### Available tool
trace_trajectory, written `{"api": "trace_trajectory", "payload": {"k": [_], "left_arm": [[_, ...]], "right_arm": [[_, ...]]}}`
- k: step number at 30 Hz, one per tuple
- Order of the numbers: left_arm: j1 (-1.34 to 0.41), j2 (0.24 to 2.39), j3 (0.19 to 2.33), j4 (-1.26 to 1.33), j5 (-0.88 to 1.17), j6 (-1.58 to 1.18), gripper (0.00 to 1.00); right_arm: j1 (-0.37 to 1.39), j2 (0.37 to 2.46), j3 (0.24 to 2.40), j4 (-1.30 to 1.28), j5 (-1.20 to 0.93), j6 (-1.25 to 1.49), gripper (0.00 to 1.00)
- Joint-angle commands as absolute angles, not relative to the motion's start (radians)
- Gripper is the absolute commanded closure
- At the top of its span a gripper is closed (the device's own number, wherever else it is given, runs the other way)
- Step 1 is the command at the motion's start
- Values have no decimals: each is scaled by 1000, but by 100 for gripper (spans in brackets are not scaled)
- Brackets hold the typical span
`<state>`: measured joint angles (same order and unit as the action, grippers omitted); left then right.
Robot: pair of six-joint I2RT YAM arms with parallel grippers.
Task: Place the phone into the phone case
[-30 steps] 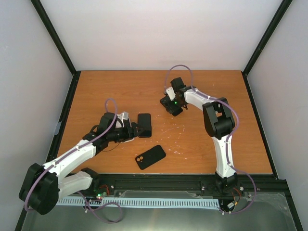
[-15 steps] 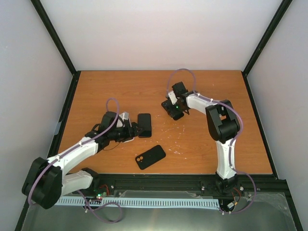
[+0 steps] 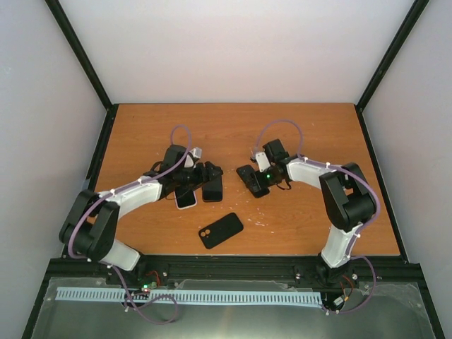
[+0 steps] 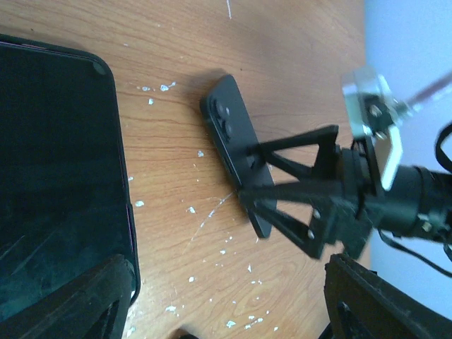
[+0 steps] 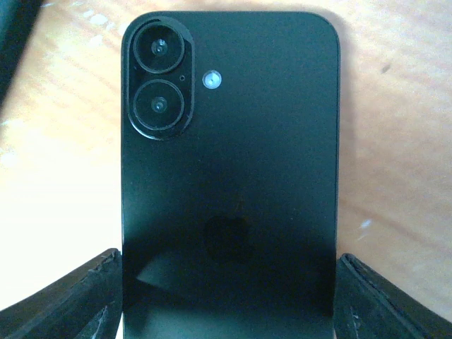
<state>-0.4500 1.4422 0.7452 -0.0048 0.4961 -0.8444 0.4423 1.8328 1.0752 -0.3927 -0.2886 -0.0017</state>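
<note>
My right gripper is shut on a black phone, back side up with two camera lenses. Its fingers press both long edges. In the left wrist view the phone is tilted, one edge near the table, with the right gripper behind it. A black glossy slab with a thin raised rim, which I take for the phone case, lies flat left of the phone. My left gripper is open at the case's far end. One finger overlaps the corner of the case, and bare wood lies between the jaws.
Another black phone-shaped piece with a camera opening lies nearer the front edge. A white flat item pokes out under the left arm. The orange table is walled on three sides. White flecks mark the wood between the two grippers.
My left arm swung from the case's left side to its far end, uncovering the white item. My right gripper, with the phone, came nearer toward the case.
</note>
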Motion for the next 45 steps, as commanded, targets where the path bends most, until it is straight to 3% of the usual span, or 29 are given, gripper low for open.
{"api": "trace_trajectory", "payload": {"k": [1, 10, 14, 25, 31, 40, 45], "left_arm": [[-445, 1543, 817, 103, 551, -870, 26], [-446, 1733, 846, 248, 665, -891, 32], [-445, 1755, 824, 315, 692, -898, 40], [-466, 1797, 787, 373, 748, -943, 48], [-485, 1820, 781, 358, 748, -975, 49], [-491, 1824, 793, 329, 734, -969, 41], [-499, 1850, 791, 372, 751, -1006, 53]], "right_arm": [[458, 1779, 968, -335, -438, 86, 32], [486, 1726, 885, -196, -531, 152, 32], [497, 1728, 885, -169, -564, 170, 32], [534, 1740, 908, -111, -562, 235, 32], [537, 1728, 914, -95, -544, 256, 32], [540, 1737, 895, -87, -530, 254, 32], [553, 1734, 906, -76, -530, 267, 32]]}}
